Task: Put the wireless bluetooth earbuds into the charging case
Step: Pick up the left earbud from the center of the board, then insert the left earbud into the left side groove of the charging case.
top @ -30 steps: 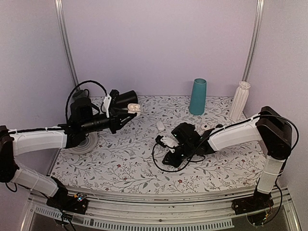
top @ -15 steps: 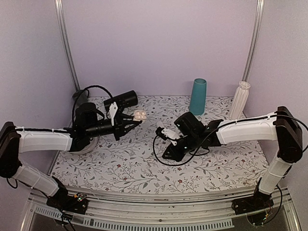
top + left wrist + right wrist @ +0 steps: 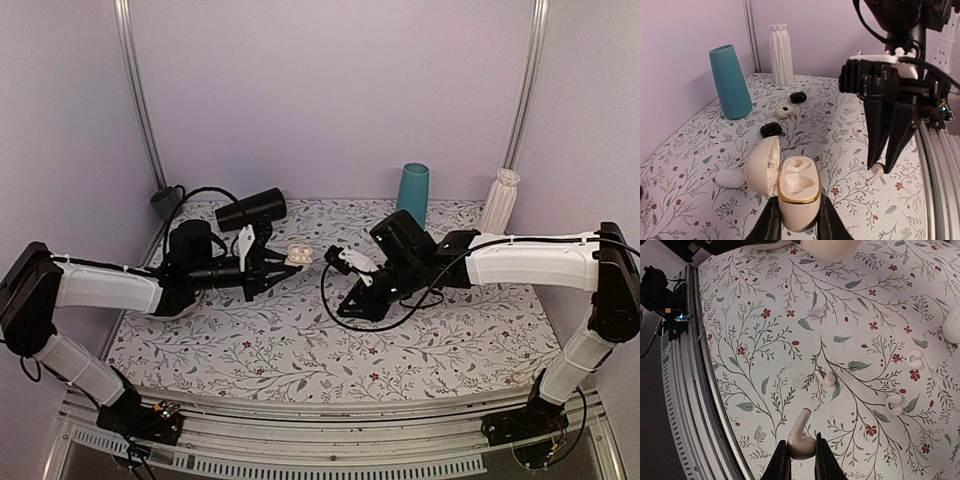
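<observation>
My left gripper [image 3: 797,212] is shut on the base of the open white charging case [image 3: 798,186]. Its lid [image 3: 761,166] is swung left and both wells are empty. In the top view the case [image 3: 295,255] hangs above the mat left of centre. My right gripper [image 3: 801,449] is shut on a white earbud [image 3: 800,436], stem pointing away from the jaws, above the mat. In the left wrist view that earbud [image 3: 875,175] sits at the right gripper's tips [image 3: 886,159], to the right of the case and apart from it. A second earbud [image 3: 825,378] lies on the mat.
A teal cup [image 3: 411,199] and a white ribbed vase [image 3: 500,203] stand at the back. Two black round pieces [image 3: 770,129] [image 3: 798,96], a small white piece [image 3: 785,111] and a white oval piece [image 3: 730,178] lie on the mat. Two white ring-shaped tips [image 3: 914,359] [image 3: 894,402] lie nearby.
My left gripper has carried the open case right and toward the middle. My right gripper has risen off the mat and moved back with the earbud, closer to the case.
</observation>
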You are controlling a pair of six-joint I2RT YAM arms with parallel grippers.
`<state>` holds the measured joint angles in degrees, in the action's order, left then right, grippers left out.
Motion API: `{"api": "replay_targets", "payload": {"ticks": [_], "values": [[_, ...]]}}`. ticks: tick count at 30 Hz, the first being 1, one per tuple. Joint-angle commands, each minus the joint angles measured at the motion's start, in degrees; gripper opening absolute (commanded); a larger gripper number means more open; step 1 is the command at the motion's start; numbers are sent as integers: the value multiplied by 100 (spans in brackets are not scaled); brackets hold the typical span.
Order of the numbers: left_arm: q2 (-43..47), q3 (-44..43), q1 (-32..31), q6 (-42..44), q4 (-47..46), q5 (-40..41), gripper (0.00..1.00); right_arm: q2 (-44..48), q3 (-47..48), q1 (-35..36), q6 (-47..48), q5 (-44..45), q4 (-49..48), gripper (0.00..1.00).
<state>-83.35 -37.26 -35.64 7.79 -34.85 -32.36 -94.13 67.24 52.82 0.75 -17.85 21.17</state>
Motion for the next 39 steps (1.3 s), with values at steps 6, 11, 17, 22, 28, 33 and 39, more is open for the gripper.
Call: {"api": "replay_targets", "payload": {"ticks": [6, 11, 17, 22, 28, 33, 39], "values": [[-267, -94, -79, 509, -3, -762, 0, 264, 487, -28, 109, -307, 362, 12], [-306, -179, -114, 785, 200, -831, 0, 245, 838, -31, 167, -426, 625, 12], [-319, -275, -237, 1099, 465, -742, 0, 110, 1257, -10, 217, -629, 797, 12], [-287, -230, -369, 1293, 500, -500, 0, 5, 1499, -15, 121, -605, 838, 12], [-215, -246, -450, 1361, 511, -400, 0, -202, 1681, -10, 44, -692, 957, 12], [-160, -238, -524, 1394, 513, -377, 0, -299, 1807, -15, -231, -715, 996, 11], [-110, -238, -601, 1449, 530, -325, 0, -526, 2060, -12, -569, -703, 1136, 11]]}}
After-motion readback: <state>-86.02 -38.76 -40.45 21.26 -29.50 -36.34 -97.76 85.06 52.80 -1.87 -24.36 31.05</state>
